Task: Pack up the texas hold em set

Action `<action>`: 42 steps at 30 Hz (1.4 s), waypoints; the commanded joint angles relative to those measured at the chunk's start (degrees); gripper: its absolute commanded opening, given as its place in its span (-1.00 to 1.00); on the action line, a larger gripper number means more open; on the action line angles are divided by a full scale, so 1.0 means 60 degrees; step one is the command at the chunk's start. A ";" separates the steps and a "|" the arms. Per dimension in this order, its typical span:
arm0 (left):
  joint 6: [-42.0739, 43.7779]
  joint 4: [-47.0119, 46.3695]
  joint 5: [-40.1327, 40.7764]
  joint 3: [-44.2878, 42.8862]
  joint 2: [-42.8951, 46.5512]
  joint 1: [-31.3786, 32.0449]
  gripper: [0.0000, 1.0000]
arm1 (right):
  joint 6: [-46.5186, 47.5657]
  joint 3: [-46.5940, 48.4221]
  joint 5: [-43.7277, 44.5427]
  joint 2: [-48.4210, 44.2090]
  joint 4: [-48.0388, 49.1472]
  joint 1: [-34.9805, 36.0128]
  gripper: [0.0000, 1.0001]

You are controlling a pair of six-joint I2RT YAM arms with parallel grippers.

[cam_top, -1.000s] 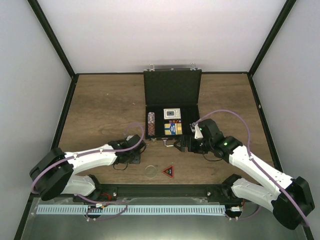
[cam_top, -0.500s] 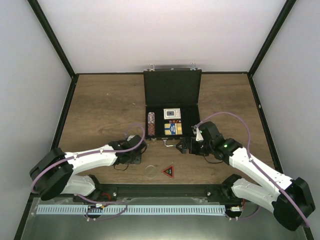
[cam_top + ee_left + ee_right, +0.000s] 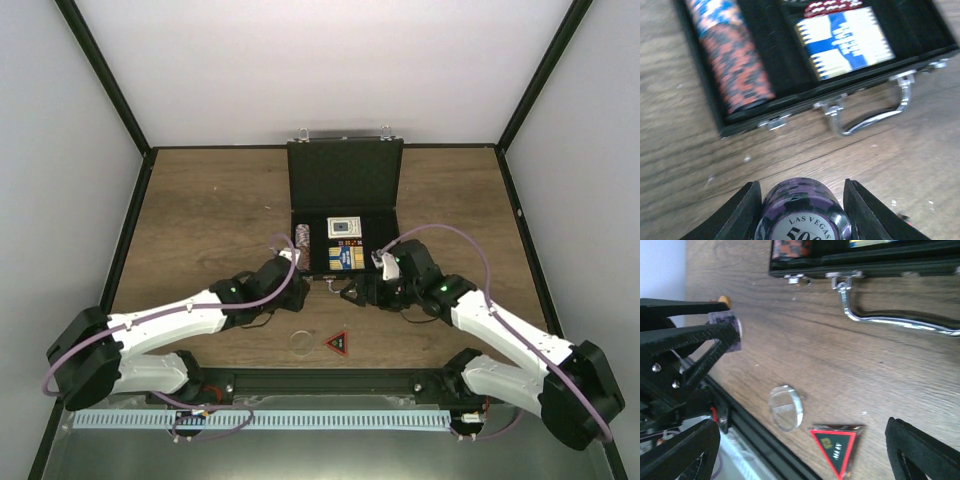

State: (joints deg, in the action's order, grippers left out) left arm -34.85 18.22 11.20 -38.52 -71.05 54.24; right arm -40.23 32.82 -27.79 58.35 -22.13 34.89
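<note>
The black case (image 3: 345, 176) of the texas hold em set stands open at mid-table, its lid raised. The tray holds a row of orange-and-blue chips (image 3: 729, 64), a blue card deck (image 3: 845, 42) and a second deck (image 3: 345, 227). My left gripper (image 3: 288, 263) is shut on a stack of purple chips (image 3: 802, 210) just in front of the case's left front corner. My right gripper (image 3: 352, 291) hangs open before the silver handle (image 3: 890, 320), over a clear round button (image 3: 786, 407) and a red-black triangle (image 3: 836, 447).
The button (image 3: 300, 342) and the triangle (image 3: 337, 343) lie near the table's front rail (image 3: 330, 380). Black frame posts and white walls enclose the table on the left, right and back.
My left arm has carried the purple chip stack right and forward, up to the case's front left corner. My right gripper has shifted slightly left in front of the handle.
</note>
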 commanded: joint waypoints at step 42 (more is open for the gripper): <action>0.2776 -0.3284 -0.0547 0.0404 0.0583 0.2346 -0.34 | 0.0144 0.0964 -0.3660 0.2521 0.1758 0.0924 -0.26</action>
State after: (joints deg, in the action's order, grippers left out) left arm -18.65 0.38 6.22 -34.57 -69.12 68.31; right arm -40.10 37.04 -48.80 72.88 -10.70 39.22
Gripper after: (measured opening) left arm 0.442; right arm 0.378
